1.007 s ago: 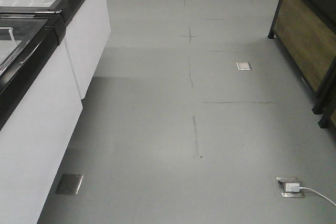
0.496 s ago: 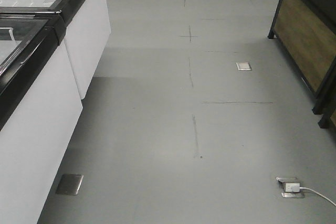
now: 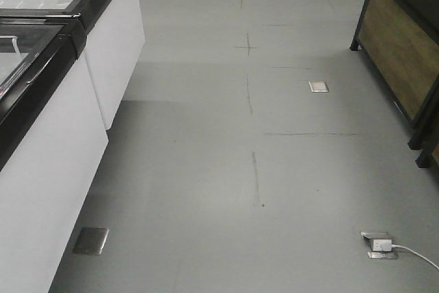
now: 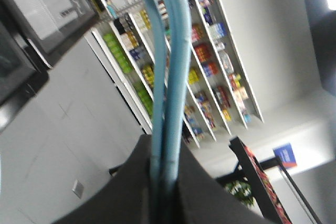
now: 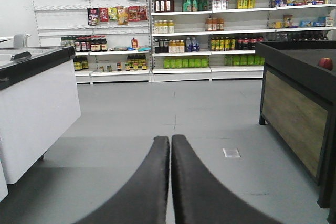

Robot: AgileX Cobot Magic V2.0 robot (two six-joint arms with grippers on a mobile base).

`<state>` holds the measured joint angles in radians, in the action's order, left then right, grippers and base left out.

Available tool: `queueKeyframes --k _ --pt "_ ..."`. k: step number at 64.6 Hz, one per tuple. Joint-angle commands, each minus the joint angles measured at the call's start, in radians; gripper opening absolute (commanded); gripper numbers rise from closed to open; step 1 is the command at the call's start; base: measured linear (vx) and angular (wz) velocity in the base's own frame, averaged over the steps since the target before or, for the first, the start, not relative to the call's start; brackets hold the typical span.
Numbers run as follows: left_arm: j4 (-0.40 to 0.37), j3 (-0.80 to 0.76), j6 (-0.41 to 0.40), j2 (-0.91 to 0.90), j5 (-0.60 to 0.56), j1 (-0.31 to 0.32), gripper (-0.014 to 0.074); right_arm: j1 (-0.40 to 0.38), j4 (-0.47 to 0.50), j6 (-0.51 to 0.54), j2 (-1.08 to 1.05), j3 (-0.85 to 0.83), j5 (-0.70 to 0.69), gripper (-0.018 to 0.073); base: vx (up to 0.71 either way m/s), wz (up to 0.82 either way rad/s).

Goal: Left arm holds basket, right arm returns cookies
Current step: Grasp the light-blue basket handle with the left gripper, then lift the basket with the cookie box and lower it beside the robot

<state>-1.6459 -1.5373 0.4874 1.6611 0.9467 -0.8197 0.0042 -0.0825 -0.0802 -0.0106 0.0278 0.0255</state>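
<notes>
We see a grey floor [image 3: 206,169] crossed by thin dark lines, with white freezer cabinets [image 3: 48,169] standing at its left and a dark wood-panelled stand [image 3: 401,53] at its right. A near metal plate [image 3: 91,241] and a far metal plate [image 3: 317,86] lie flush in it. A white cable [image 3: 415,255] runs from a floor socket [image 3: 378,245].

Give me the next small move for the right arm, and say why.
Probably open the right gripper: its jaws are pressed together with nothing between them, and the cookies show in no view, so it has yet to pick them up. The left gripper is clamped on the basket handles.
</notes>
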Motion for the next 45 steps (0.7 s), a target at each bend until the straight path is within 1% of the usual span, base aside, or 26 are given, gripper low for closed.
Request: queueKeyframes --k 1,11,15,19,25,30,40,45 --pt "-0.132 -0.052 -0.016 -0.054 0.036 0.107 -0.0008 -0.004 -0.007 0.004 -0.011 0.003 -0.075 -0.0008 0.00 0.00" --pt "-0.130 -0.051 -0.006 -0.054 0.041 0.274 -0.0008 -0.004 -0.007 0.004 -0.011 0.003 -0.075 -0.0008 0.00 0.00" --pt "-0.130 -0.051 0.003 -0.054 0.055 0.322 -0.0008 -0.004 -0.007 0.004 -0.011 0.003 -0.075 -0.0008 0.00 0.00" --pt "-0.125 -0.051 0.023 -0.054 0.083 0.390 -0.0008 -0.004 -0.007 0.004 -0.011 0.003 -0.075 -0.0008 0.00 0.00" --pt "-0.121 -0.051 0.026 -0.054 0.139 0.480 -0.0008 -0.004 -0.007 0.004 -0.011 0.003 -0.075 -0.0008 0.00 0.00" --pt "-0.116 -0.051 0.058 -0.054 0.188 0.557 -0.0008 -0.004 -0.007 0.004 -0.011 0.003 -0.075 -0.0008 0.00 0.00" --pt "-0.020 -0.046 0.067 -0.054 0.198 0.734 -0.0008 -0.004 -0.007 0.004 -0.011 0.003 -0.075 -0.0008 0.00 0.00" --pt "-0.004 -0.007 0.070 -0.062 0.159 0.820 -0.0008 -0.004 -0.007 0.004 -0.011 0.003 -0.075 -0.0008 0.00 0.00"
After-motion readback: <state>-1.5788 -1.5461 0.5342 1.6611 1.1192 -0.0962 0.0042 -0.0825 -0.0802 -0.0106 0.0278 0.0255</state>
